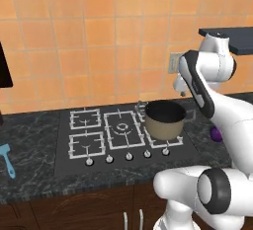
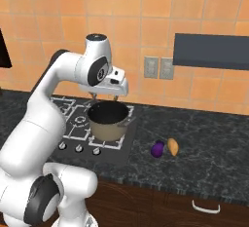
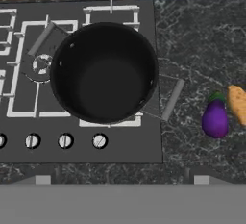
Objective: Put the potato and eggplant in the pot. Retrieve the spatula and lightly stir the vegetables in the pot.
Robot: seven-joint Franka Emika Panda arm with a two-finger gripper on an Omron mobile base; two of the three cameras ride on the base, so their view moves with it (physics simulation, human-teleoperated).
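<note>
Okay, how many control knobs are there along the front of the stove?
5. The knobs sit in a single row along the front edge of the stove, below the burner grates, running from left to just beneath the pot.

The arm (image 2: 58,82) is built from smooth, glossy white shells with rounded, tube-like links. Each joint carries a dark grey to black round cap or band; one link has a long dark inset strip (image 1: 200,90) along its side. The hand (image 2: 115,84) is a white, boxy block with small dark fittings. The base (image 1: 207,194) is a bulbous white housing with a black disc.
</note>
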